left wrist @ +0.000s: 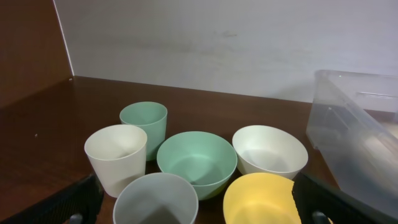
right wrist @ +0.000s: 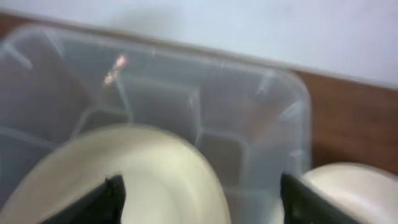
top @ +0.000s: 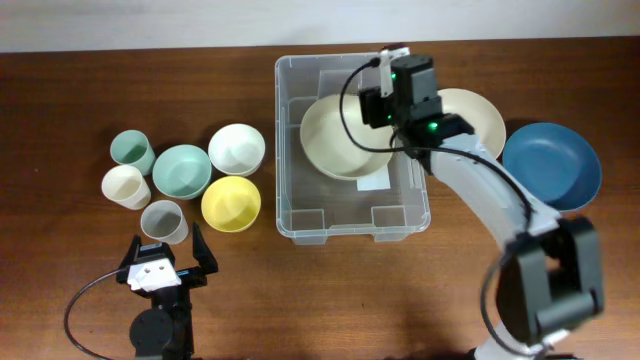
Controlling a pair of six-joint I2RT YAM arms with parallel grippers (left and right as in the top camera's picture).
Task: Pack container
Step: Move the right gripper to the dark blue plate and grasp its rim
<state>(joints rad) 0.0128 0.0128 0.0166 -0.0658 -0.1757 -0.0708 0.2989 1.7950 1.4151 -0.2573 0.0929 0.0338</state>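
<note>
Overhead | R arm reaches over container (top: pixel 290 150), R gripper (right wrist: pixel 209 199) spread above cream plate (top: pixel 335 145), prob. untouched | L gripper (top: pixel 168 245) spread

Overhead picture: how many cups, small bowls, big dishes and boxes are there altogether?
Cups: 3 (green cup, cream cup, grey cup)
Small bowls: 3 (green bowl, white bowl, yellow bowl)
Big dishes: 3 (packed cream dish, unpacked cream dish, blue dish)
Container: 1
Total: 10

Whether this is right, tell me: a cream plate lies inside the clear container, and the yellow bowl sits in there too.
Wrong on the yellow bowl: it stands on the table outside the container, beside its wall. The cream plate does lie inside. The overhead view shows this.
</note>
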